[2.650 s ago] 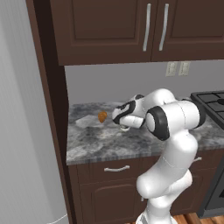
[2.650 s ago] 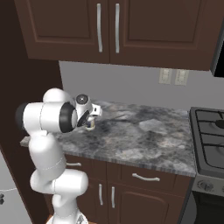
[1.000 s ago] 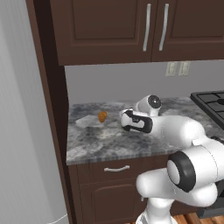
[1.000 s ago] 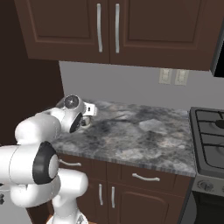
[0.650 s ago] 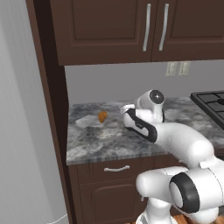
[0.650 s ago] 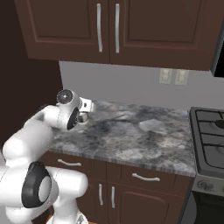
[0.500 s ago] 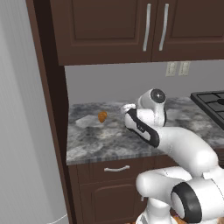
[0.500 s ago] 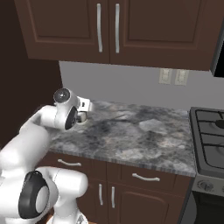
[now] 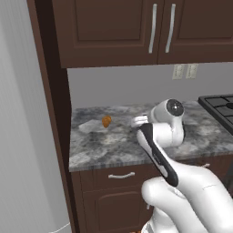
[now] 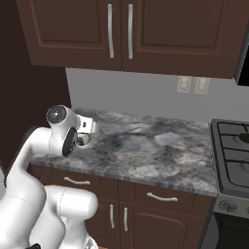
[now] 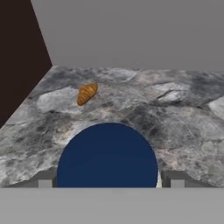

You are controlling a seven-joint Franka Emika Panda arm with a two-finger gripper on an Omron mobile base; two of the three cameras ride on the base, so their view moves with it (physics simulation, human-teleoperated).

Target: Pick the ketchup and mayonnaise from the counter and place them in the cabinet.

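Note:
A round dark blue face with a thin white edge, which I take for the mayonnaise, sits between my gripper's fingertips and touches both. In the left base view the gripper hangs a little above the grey counter, near its middle. From the right base view, the gripper is over the counter's left part, with a pale bit of the jar under it. The cabinet hangs as a dark brown wall cupboard above the counter. The ketchup is out of view.
A small orange croissant lies at the back left of the counter, ahead of the hand. A stove borders the counter on the right. Paired-door wall cupboards hang above. A grey fridge stands at the far left.
The arm has folded back and its elbow has risen toward the cameras. The hand has stayed over the counter's middle, with the jar still between its fingers.

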